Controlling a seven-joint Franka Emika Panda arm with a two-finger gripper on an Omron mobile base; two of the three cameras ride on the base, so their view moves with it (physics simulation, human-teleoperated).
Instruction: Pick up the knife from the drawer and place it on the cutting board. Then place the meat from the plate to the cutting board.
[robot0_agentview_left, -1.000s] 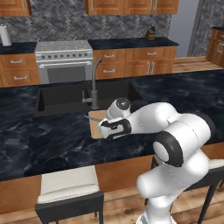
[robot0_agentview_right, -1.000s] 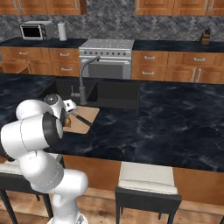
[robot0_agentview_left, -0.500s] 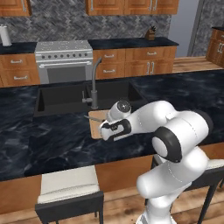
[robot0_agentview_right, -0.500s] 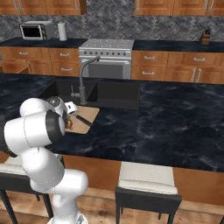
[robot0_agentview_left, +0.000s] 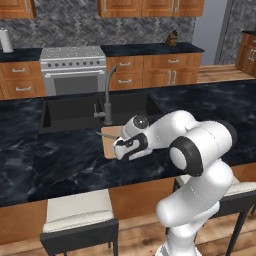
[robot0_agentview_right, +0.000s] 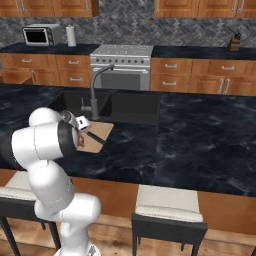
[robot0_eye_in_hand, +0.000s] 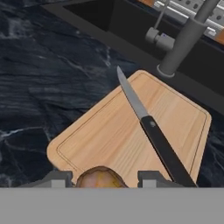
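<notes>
The light tan cutting board (robot0_eye_in_hand: 109, 131) lies on the dark counter just in front of the sink. The knife (robot0_eye_in_hand: 151, 129) rests diagonally on it, grey blade toward the sink and dark handle toward me. My gripper (robot0_eye_in_hand: 103, 179) hovers over the board's near edge, open around the brown-golden meat (robot0_eye_in_hand: 99, 178), which sits between the fingertips (robot0_eye_in_hand: 57, 178). From the left base view the gripper (robot0_agentview_left: 120, 150) is over the board (robot0_agentview_left: 109, 142). The right base view shows the board (robot0_agentview_right: 99, 131) and the knife handle (robot0_agentview_right: 95, 137). The drawer and the plate are out of view.
A dark faucet (robot0_eye_in_hand: 188, 39) stands right behind the board at the rim of the black sink (robot0_agentview_left: 70, 112). The marbled counter (robot0_agentview_left: 60, 165) stretches to both sides. Stools (robot0_agentview_left: 77, 215) stand below its near edge. A steel stove (robot0_agentview_left: 75, 70) is at the back wall.
The hand has eased a little lower and leftward over the board. The knife and the board have not moved.
</notes>
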